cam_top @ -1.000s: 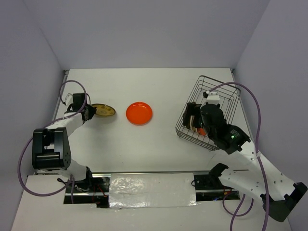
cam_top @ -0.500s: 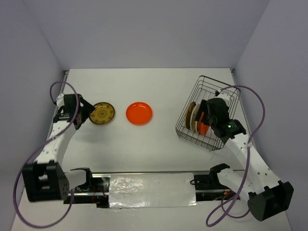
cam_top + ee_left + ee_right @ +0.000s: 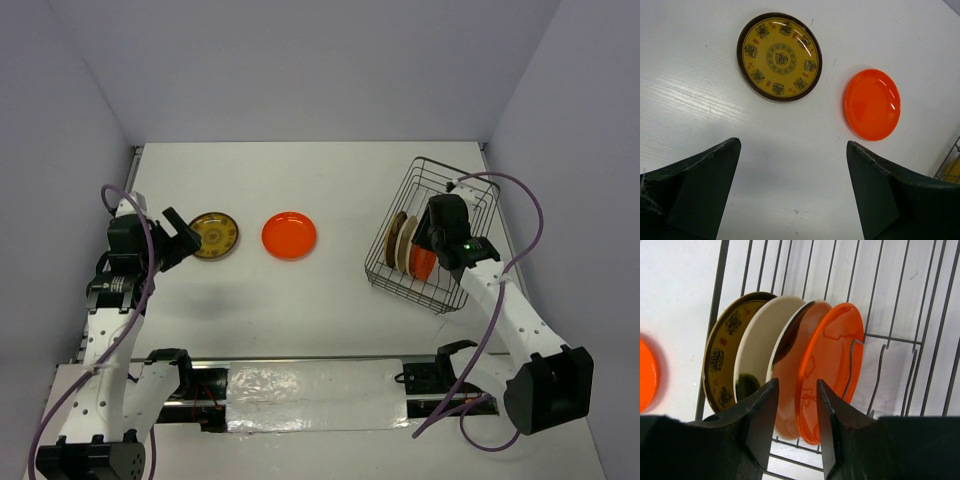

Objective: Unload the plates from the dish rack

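Top external: the table point(image 3: 330, 180) carries two unloaded plates lying flat, the yellow-patterned plate point(image 3: 214, 236) at the left and the orange plate point(image 3: 289, 235) near the centre, apart from each other. The left gripper point(image 3: 183, 238) hovers just beside the yellow-patterned plate, not touching it. The dish rack point(image 3: 480, 215) sits at the right, skewed to the table edges, with the rack plates point(image 3: 400, 242) on edge in its near-left end. The right gripper point(image 3: 424, 243) reaches down into the rack at those plates. Left wrist: both fingers point(image 3: 700, 190) stand wide apart with only bare table between them; both flat plates lie beyond the tips. Right wrist: four plates stand in a row between the wires: a brown-rimmed patterned plate point(image 3: 720, 360), a cream plate point(image 3: 757, 345), a glossy cream plate with a dark patch point(image 3: 792, 355), and an upright orange plate point(image 3: 837, 350). The jaws stand at a narrow gap, straddling the upper rim of the last one. Whether the pads press on that rim cannot be told.
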Motion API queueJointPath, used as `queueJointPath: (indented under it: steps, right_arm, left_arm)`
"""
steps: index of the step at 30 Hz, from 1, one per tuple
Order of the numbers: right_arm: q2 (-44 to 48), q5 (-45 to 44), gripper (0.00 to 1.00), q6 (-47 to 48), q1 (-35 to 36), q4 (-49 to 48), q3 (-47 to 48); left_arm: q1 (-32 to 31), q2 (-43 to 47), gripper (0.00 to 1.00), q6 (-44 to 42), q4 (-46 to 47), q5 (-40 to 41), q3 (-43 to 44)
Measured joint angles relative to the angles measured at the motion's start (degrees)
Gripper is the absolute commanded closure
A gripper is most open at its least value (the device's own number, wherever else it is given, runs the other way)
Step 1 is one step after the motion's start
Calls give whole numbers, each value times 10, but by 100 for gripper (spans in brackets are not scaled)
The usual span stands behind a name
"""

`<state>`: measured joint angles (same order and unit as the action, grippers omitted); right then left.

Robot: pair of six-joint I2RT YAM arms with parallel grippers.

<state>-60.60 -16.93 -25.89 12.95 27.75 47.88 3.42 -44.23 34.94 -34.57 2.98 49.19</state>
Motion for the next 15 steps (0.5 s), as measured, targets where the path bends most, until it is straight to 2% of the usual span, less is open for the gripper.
queueJointPath:
  steps: [3,7,8,9,10,15]
  right_arm:
    - [0,0,66,-2,-2,-17,-13]
    - [-16,3,69,-3,-12,-26,-25]
    - [-21,5,87,-2,-13,-29,-25]
    - [-25,7,87,-2,-14,-32,-25]
    - [-26,11,95,-3,-14,-34,-25]
    - [-9,21,100,-8,-17,-26,-21]
  left_arm:
    - [0,6,0,-19,-7,-12,-2]
    - [-1,6,1,-35,-9,-28,-2]
    - [-1,6,1,-37,-9,-31,-2]
    - [-2,5,1,-38,-9,-34,-2]
    - [-2,5,1,-38,-9,-36,-2]
    - [-2,2,1,-48,-9,-48,-2]
